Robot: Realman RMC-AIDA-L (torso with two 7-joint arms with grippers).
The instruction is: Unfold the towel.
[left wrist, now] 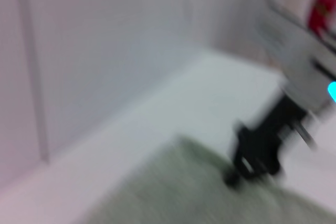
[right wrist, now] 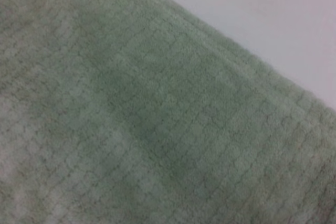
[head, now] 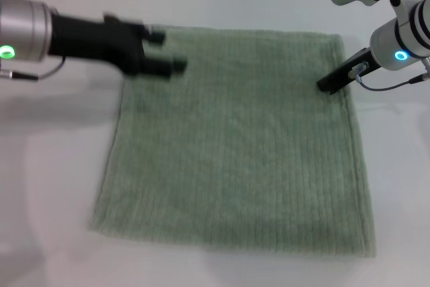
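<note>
The pale sage-green towel lies spread flat as one square sheet on the white table. My left gripper hovers over the towel's far left corner, open and holding nothing. My right gripper points down at the towel's far right edge, its tip on or just above the cloth. The left wrist view is blurred and shows the towel low down and the right gripper beyond it. The right wrist view is filled by the towel and its hemmed edge.
The white table surrounds the towel on all sides, with bare strips to the left and right. A pale wall runs along the table's far edge. Something red shows far off in the left wrist view.
</note>
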